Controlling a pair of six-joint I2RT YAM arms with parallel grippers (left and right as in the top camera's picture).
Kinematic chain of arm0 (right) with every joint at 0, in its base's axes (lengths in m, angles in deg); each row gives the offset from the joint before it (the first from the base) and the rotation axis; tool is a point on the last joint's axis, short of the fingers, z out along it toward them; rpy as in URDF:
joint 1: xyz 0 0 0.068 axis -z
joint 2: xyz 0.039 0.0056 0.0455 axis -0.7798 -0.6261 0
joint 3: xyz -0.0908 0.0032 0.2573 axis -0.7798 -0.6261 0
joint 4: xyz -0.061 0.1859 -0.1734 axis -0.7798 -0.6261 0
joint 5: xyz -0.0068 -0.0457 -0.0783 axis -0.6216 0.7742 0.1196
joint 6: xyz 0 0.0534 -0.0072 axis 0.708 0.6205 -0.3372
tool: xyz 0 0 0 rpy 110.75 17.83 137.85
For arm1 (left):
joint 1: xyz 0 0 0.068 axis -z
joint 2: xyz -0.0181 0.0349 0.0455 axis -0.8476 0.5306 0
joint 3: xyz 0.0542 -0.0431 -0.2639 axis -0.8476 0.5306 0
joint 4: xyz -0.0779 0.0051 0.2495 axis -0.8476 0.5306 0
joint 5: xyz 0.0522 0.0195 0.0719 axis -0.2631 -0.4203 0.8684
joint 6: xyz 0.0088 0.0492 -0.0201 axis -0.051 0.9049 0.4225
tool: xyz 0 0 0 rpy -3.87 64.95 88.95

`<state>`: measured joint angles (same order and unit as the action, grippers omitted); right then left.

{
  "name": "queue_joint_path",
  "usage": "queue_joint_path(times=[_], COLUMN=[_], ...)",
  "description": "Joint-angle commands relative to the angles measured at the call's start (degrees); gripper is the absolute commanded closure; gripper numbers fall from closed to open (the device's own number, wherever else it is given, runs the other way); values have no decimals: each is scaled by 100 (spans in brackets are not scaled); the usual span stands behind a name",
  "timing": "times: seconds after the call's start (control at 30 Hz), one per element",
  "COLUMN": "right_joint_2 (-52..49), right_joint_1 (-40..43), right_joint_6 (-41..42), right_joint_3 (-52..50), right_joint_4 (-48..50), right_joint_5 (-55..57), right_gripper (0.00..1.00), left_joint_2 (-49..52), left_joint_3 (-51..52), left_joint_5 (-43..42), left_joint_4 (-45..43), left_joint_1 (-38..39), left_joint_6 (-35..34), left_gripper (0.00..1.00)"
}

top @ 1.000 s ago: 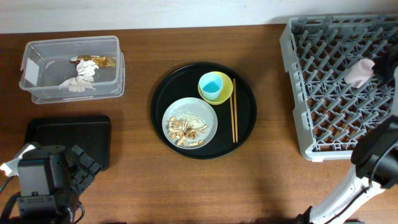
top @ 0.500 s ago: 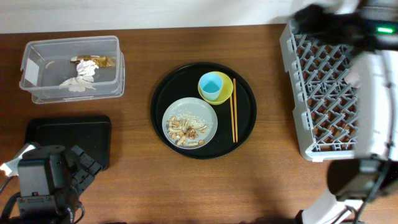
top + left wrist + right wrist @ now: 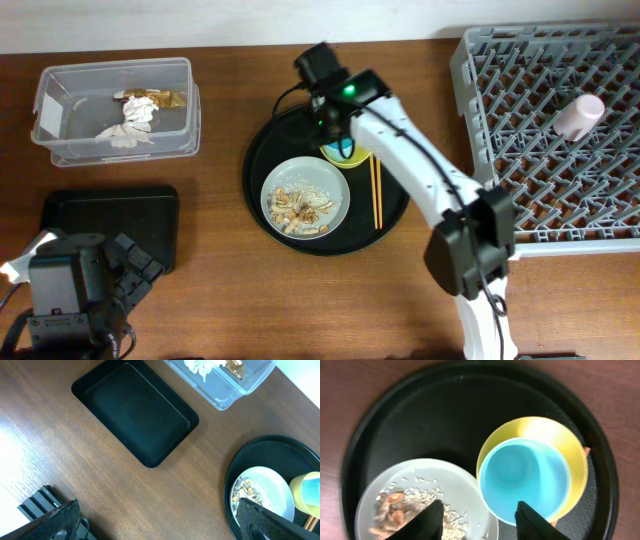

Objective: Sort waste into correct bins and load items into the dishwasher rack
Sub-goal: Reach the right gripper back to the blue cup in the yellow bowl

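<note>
My right gripper (image 3: 338,138) (image 3: 482,522) is open and empty, hovering over the round black tray above the light-blue cup (image 3: 525,480). The cup sits inside the yellow-green bowl (image 3: 572,442). One finger hangs over the grey-green plate (image 3: 328,180) (image 3: 445,480), the other over the cup's rim. Beige-brown food scraps (image 3: 298,208) (image 3: 395,510) lie on the plate. The pink cup (image 3: 578,115) lies in the grey dishwasher rack (image 3: 470,120). Crumpled wrappers (image 3: 135,118) lie in the clear tub (image 3: 60,80). The shallow black tray (image 3: 110,220) (image 3: 135,415) holds nothing. My left gripper (image 3: 135,262) (image 3: 160,525) is open and empty.
Wooden chopsticks (image 3: 375,195) lie on the round black tray (image 3: 265,140), right of the plate. The right arm (image 3: 430,190) stretches across the table from the front right to the tray. The left wrist view also shows the clear tub (image 3: 225,385) and plate (image 3: 270,490).
The right arm has swung left from over the rack to above the round tray and the blue cup. The pink cup stays lying in the rack. The left arm has not moved.
</note>
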<state>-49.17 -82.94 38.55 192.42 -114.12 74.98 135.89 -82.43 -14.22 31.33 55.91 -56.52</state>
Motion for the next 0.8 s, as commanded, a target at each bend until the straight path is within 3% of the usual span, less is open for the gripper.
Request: queue_joint_path(times=[0.0,0.17,0.43,0.57,0.77], right_joint_2=[-391,-693,-739,-817,-505], right_joint_1=[-83,-96,-96,-96,-87], right_joint_6=[219,280,282,326,323], right_joint_3=[-2,-2,-7,-7,382], right_joint_4=[39,90,90,92,-127], right_joint_5=[549,551,529,291,98], right_gripper=[55,71,74,96,96], left_joint_2=[-2,-2,-2,-2,-2], left_joint_3=[-9,-9,-9,-9,-9], left_joint_5=[0,0,0,0,0], left_joint_4=[-7,-7,-7,-7,-7], left_joint_1=[-13,-13,-13,-13,-13], left_joint_6=[-74,-74,-72,-74,-72], left_gripper=[1,1,1,1,1])
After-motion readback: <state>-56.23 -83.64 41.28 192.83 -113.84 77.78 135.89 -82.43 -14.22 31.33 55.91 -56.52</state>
